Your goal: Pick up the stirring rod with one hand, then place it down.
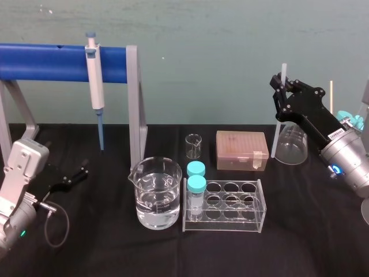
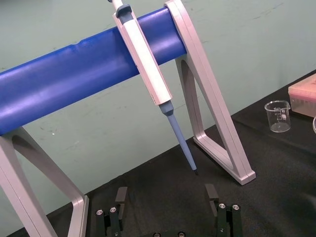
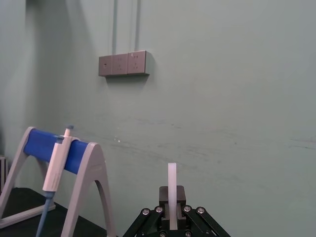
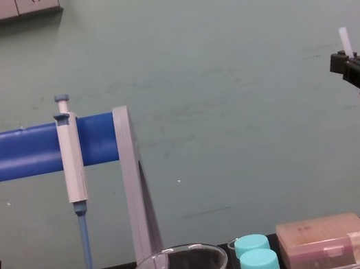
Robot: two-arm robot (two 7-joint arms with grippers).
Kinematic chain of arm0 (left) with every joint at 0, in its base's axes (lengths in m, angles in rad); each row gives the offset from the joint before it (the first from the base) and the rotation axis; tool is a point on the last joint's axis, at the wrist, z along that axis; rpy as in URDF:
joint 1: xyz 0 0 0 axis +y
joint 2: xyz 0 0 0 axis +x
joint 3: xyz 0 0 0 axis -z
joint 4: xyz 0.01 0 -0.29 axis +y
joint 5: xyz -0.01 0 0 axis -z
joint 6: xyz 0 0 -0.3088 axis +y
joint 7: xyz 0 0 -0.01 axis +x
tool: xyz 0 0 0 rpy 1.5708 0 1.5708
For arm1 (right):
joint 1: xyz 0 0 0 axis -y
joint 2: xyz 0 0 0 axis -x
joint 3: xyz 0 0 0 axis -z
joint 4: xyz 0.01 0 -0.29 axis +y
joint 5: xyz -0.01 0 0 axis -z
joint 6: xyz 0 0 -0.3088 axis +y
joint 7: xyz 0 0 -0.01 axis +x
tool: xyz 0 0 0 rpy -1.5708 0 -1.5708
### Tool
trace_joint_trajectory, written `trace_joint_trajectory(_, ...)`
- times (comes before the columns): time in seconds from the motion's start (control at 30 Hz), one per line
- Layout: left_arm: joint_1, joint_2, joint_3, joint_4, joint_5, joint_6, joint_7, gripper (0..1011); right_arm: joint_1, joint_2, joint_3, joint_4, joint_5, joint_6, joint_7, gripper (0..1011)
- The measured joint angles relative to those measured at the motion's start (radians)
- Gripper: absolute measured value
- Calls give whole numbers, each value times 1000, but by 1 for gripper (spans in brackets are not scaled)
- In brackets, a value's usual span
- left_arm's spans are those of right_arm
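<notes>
Far left, your left gripper (image 1: 70, 176) rests low on the black surface (image 1: 104, 254) with its fingers wide apart and nothing between them. It looks parked, since this job needs one arm only. Behind it, the pipette (image 1: 95, 75) hangs by its hook from the blue rack bar (image 1: 52, 62), which holds its tip off the surface.

In the middle, the water beaker (image 1: 154, 193) sits near you. The tube rack (image 1: 230, 208), with two teal-capped vials (image 1: 196, 184) at its left end, stands just to its right. Farther back are the small beaker (image 1: 193, 146) and the tip box (image 1: 242, 150). Of these, only the tip box lies near the raised arm.

To the right, your right gripper (image 1: 281, 86) is raised well above the surface and is closed narrowly on the stirring rod (image 1: 278, 124) near the rod's top end. Gripped this high, the rod hangs close to upright, with most of its length below the jaws. A short stub pokes out above them, as the right wrist view shows. The rod's lower end comes down just left of the conical flask (image 1: 290, 144). I cannot tell whether it is clear of the surface. The pick looks done, so what remains is setting the rod down. Mind the flask beside the rod's lower end when you do.
</notes>
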Motion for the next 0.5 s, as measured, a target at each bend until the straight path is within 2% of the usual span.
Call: trace_joint_trajectory(0.5, 0, 0, 0, 0, 0, 0, 0, 1000, -7, 8, -9, -9, 3, 5, 7, 71)
